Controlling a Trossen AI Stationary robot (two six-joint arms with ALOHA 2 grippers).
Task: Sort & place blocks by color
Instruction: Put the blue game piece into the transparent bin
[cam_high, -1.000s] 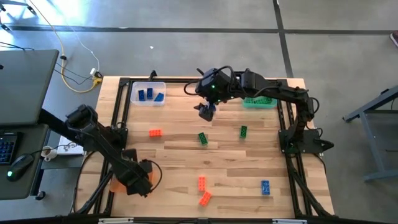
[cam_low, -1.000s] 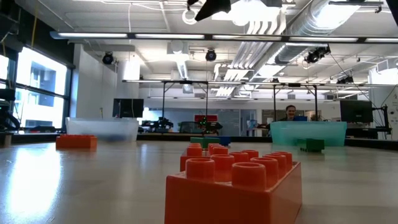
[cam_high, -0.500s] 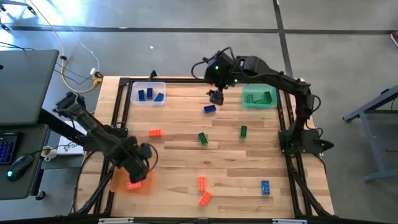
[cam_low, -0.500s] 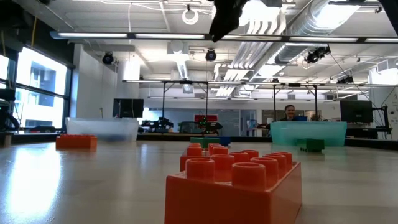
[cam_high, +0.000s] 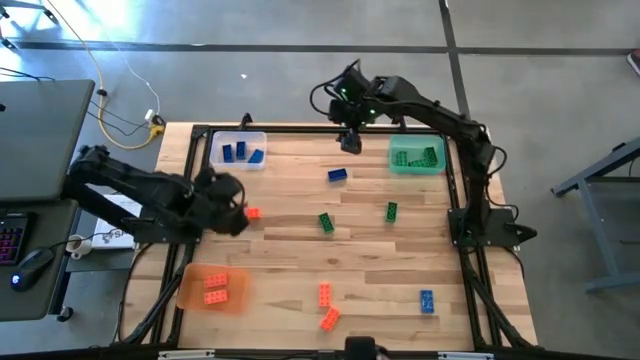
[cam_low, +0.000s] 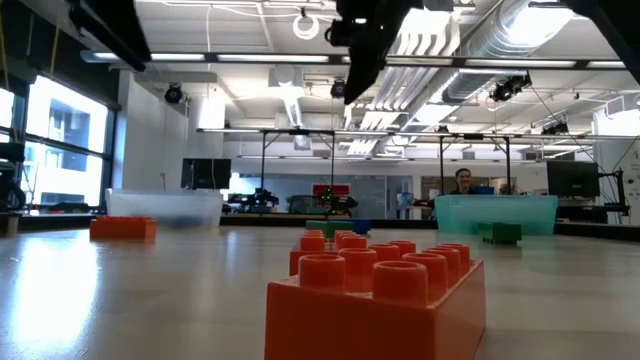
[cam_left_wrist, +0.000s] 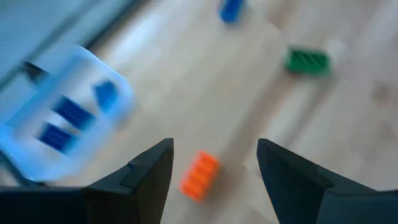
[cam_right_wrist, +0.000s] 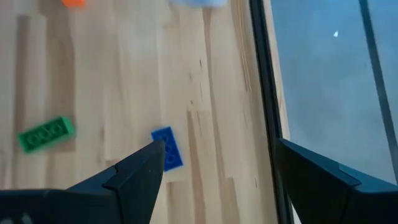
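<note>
Blocks lie scattered on the wooden table (cam_high: 290, 250): an orange one (cam_high: 250, 213) at the left middle, a blue one (cam_high: 338, 175), two green ones (cam_high: 326, 222) (cam_high: 391, 210), two orange ones (cam_high: 325, 294) at the near side and a blue one (cam_high: 427, 301). My left gripper (cam_high: 240, 212) hangs open just left of the orange block (cam_left_wrist: 200, 175), which shows beyond its fingers, untouched. My right gripper (cam_high: 350, 142) hangs open near the far edge, above and beyond the blue block (cam_right_wrist: 166, 148).
A clear tray (cam_high: 238, 150) with blue blocks stands at the far left. A green tray (cam_high: 416, 157) with green blocks is at the far right. An orange tray (cam_high: 212, 288) with two orange blocks sits at the near left. A black frame (cam_high: 300, 128) edges the table.
My left gripper has risen from the orange tray and swung toward the far side, turning, to the orange block at the left middle; two orange blocks now show in the tray. My right gripper has drawn back toward the far edge, uncovering the blue block on the table.
</note>
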